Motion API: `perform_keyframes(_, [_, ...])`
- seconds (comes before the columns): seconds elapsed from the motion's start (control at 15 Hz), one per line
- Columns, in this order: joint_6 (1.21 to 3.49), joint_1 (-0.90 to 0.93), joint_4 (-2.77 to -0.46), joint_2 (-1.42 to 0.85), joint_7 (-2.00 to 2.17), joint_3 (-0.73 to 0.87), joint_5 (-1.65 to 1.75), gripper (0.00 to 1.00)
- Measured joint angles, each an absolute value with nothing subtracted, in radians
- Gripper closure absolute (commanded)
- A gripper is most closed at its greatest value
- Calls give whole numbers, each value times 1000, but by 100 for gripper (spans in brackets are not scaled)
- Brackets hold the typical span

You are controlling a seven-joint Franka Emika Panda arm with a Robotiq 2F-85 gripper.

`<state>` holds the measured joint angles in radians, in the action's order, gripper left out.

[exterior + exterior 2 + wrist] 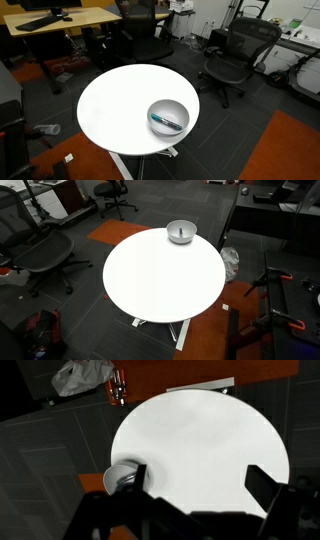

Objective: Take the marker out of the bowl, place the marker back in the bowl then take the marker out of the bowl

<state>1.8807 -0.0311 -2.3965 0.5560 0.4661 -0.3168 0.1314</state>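
The white bowl [168, 117] sits near the edge of the round white table [115, 105]. The marker [166, 122], dark with a teal part, lies inside it. In an exterior view the bowl [181, 231] is at the table's far edge. My gripper [200, 488] shows only in the wrist view. It is open and empty, high above the table, with one finger overlapping the bowl [118, 477] at lower left. The marker is not clear in the wrist view. The arm is out of view in both exterior views.
Black office chairs [238, 52] [40, 252] stand around the table. A wooden desk [60, 20] is at the back. A crumpled plastic bag [85, 375] [230, 262] lies on the floor beside the table. Orange carpet patches [295, 150] flank the table base.
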Motion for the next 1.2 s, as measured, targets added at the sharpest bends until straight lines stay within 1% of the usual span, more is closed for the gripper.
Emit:
perform_keyframes(0.6, [1881,-25,-2397,554,466,-308,131,0])
perform_keyframes(1.2, [1910,-60,-2388,446,556,-217,133,0])
